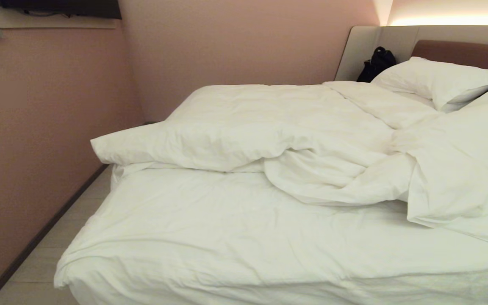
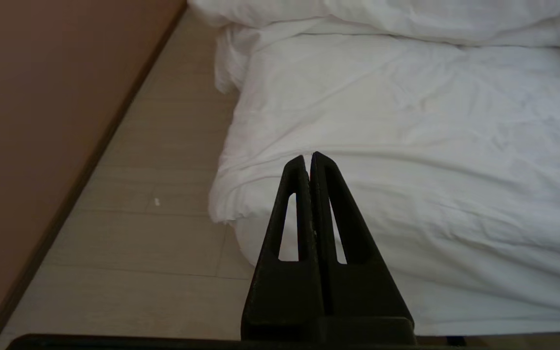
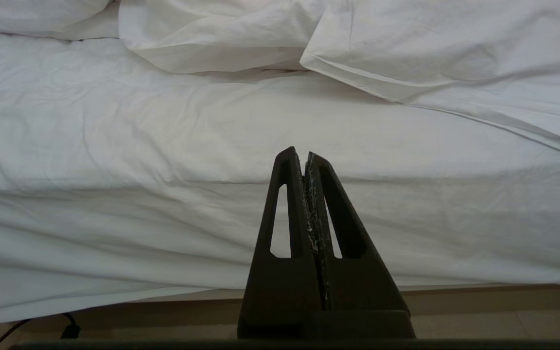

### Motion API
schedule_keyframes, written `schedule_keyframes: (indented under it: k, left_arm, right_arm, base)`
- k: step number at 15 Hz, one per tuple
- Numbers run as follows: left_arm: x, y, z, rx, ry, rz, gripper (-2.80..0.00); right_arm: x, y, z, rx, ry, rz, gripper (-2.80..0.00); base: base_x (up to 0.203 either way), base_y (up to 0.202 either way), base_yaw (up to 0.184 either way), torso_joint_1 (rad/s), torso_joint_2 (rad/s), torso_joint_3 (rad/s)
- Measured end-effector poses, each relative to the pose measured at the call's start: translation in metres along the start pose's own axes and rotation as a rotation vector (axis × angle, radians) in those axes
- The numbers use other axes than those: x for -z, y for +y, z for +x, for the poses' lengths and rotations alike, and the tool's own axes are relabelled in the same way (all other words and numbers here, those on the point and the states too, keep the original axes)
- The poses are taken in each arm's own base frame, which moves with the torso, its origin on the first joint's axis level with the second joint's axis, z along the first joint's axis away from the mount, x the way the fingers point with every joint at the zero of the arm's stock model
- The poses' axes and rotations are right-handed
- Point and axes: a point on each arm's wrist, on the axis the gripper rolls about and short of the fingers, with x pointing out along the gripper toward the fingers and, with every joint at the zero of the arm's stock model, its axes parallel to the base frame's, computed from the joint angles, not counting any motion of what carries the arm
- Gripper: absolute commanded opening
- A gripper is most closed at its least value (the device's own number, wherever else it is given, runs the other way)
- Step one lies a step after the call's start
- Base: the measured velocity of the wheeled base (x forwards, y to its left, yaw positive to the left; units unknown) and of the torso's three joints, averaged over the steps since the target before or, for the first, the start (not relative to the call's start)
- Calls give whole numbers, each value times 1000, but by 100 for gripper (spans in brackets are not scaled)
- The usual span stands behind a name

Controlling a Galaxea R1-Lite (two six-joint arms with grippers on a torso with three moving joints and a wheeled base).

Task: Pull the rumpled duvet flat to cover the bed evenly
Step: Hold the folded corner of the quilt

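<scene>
Looking from the head: you see the duvet (image 1: 295, 140) bunched up in the far half of the bed (image 1: 210, 237), near the pillows (image 1: 436, 80). No arm shows here.
Bare part: the near half shows only the fitted sheet (image 1: 235, 228). You could grab it by mistake, because it is white like the duvet.
Black bag: a black bag (image 1: 376, 63) leans on the headboard (image 1: 464, 51). I think a hard pull could drag the pillows away from it.
Left wrist view: your left gripper (image 2: 308, 158) is closed on nothing, near the bed's corner by the floor (image 2: 163, 194). It has to open first, or it will only push the cloth.
Right wrist view: your right gripper (image 3: 303, 154) is closed and empty too, low before the bed's near side.
Duvet edge: the folded edge lies well past both grippers. Pulling only one side could leave it crooked.
Cable: a black cable (image 3: 32, 328) lies on the floor under the bed's edge. Your base could snag it.
</scene>
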Motion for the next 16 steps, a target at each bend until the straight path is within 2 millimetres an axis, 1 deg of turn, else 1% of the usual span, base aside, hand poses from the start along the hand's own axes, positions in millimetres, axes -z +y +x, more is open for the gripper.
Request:
schedule_keyframes:
  k: [5, 7, 11, 16]
  left_arm:
    - [20, 4, -23, -92, -36, -18, -280]
    - [29, 4, -33, -105, -66, -23, -280]
    - [44, 4, -42, -70, -140, -37, -280]
    - [78, 1, -47, 64, -254, -34, -280]
  right_arm:
    - [0, 0, 0, 0, 0, 0, -280]
    - [0, 0, 0, 0, 0, 0, -280]
    - [0, 0, 0, 0, 0, 0, -280]
    - [0, 0, 0, 0, 0, 0, -280]
  base:
    - [0, 0, 0, 0, 0, 0]
    - [0, 0, 0, 0, 0, 0]
    - [0, 0, 0, 0, 0, 0]
    - [0, 0, 0, 0, 0, 0]
